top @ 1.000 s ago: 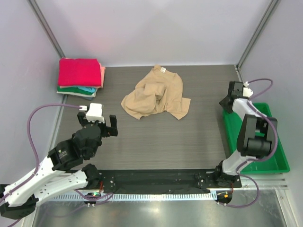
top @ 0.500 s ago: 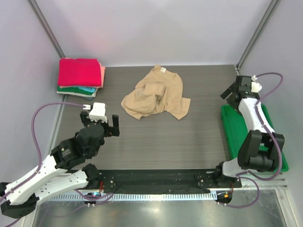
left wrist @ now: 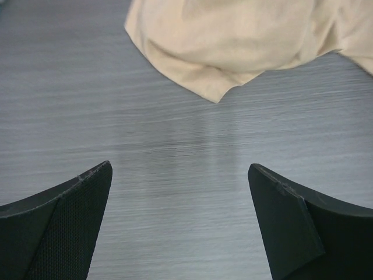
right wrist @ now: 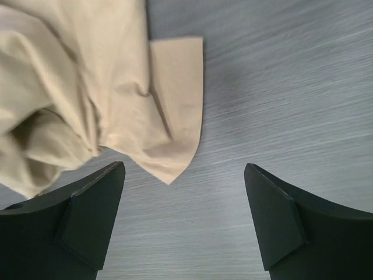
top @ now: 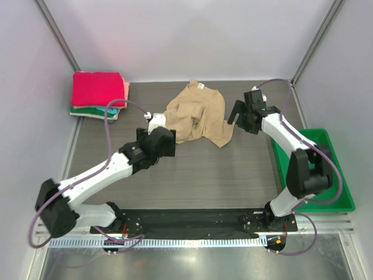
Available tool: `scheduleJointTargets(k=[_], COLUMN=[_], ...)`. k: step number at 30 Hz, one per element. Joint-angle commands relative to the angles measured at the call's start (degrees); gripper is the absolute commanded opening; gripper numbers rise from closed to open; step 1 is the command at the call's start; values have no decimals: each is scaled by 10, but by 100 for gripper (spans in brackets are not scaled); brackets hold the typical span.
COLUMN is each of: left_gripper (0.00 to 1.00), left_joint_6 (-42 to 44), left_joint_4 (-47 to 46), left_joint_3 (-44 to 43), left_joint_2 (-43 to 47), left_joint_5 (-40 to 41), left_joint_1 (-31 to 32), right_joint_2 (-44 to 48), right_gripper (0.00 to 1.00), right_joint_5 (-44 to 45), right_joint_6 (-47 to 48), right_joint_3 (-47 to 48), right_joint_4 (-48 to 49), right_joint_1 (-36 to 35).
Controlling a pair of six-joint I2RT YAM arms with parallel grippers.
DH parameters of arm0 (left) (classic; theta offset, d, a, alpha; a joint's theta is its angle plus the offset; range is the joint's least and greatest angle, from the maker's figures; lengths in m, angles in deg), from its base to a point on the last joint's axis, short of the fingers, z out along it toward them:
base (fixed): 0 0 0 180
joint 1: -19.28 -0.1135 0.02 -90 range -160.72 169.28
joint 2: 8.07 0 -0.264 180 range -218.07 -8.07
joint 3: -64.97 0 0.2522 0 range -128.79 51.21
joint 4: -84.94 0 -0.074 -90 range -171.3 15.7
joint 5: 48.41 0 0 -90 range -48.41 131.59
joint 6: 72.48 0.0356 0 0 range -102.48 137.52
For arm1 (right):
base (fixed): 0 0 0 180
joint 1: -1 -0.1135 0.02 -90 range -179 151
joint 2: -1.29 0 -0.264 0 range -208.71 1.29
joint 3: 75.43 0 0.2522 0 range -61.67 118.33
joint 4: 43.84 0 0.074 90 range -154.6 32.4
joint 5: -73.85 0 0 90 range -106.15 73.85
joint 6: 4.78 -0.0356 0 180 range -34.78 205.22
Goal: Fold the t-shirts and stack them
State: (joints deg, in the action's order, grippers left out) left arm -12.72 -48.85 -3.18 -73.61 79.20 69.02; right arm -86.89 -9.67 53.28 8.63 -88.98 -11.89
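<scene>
While the tan t-shirt [top: 195,116] lies just where it lay a second ago, both arms have swung in on it. The left gripper [left wrist: 179,170] has left its spot near 8 o'clock on the counter [top: 204,175] and now sits at the shirt's 8 o'clock corner. The right gripper [right wrist: 183,168] has come off the green tray [top: 344,195] at 3 o'clock and now hangs at the shirt's 3 o'clock edge.

Both pairs of fingers [left wrist: 70,221] stand wide apart with only bare counter between them, and the cloth lies just ahead of their tips, so nothing is held yet. That probably means the reach is done and the first grab, to pull the shirt flat, comes next; no fold has begun on it.

The shirt sits toward 12 o'clock of the counter's middle, well apart from the folded stack [top: 99,93] in the 10 o'clock corner, where a pink-red shirt tops salmon, teal and green layers. It is crumpled and doubled over itself, with deep soft creases. Its collar and pale label point to 12 o'clock. One flat flap with a clean corner lies toward the right arm, and a rounded fold with a small peak faces the left.
</scene>
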Motion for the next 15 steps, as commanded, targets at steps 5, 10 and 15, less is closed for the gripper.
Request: scheduleJointTargets(k=[5,10,15], left_gripper=[100,99,98], left_joint_6=[-83,-114,-113], left_joint_4=[-115,-140,-143], left_joint_3=[-36,-55,-87], left_joint_2=[-154,-248,-310], left_joint_5=[-175,-237,-240], left_joint_1=[-114,-163,-180], right_joint_2=[-118,-181,-225], right_gripper=[82,79,74], right_joint_5=[-76,-88,-115], right_joint_6=[25,10,-6], right_joint_3=[12,26,27], right_joint_4=[54,68,100], right_joint_1=[4,22,23])
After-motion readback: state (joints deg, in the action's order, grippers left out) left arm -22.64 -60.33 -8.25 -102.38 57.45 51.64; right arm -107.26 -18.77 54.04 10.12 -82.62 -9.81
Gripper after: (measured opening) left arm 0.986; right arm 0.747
